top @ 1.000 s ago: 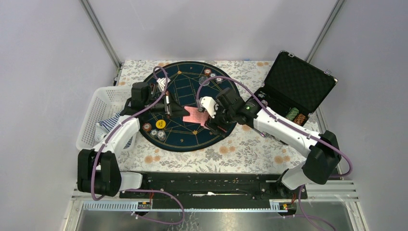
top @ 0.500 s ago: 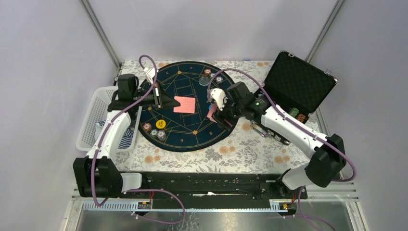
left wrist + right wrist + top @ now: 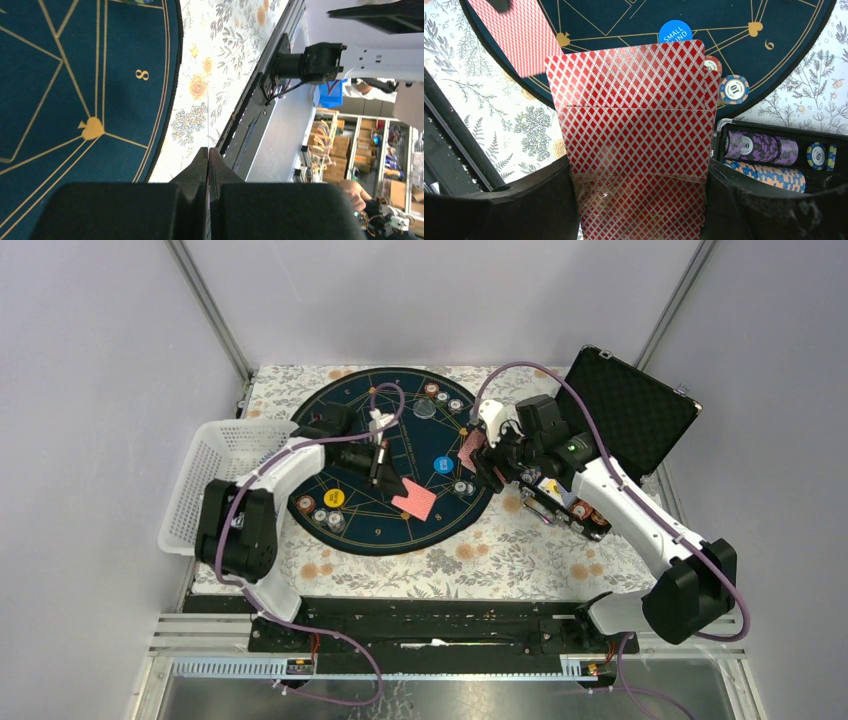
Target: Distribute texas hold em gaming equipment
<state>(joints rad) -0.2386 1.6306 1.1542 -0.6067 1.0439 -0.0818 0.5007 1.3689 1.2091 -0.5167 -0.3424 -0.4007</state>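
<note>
Fingers (image 3: 192,172) of the left hand (image 3: 393,477) are pinched tight on one red-backed card (image 3: 415,503). The card hangs over the near half of the round mat (image 3: 360,425). The right hand (image 3: 639,200) grips a pile of cards (image 3: 634,115) over the right edge of the mat. Beside it is the black case (image 3: 625,410), at the right edge of the bench (image 3: 520,550).

The job looks partly done. The blue button (image 3: 441,464) and the yellow button (image 3: 334,497) are out on the mat. Small groups of chips (image 3: 320,515) sit on it at the left edge, the far edge and the right edge. I see no card lying flat on the mat, so I think the dealing has only just begun. Spare chips (image 3: 756,146) wait in rows in the case.

Both arms cover parts of the mat. The left wrist view shows the card only as a thin line. I cannot tell if the card touches the mat. No card faces show.
</note>
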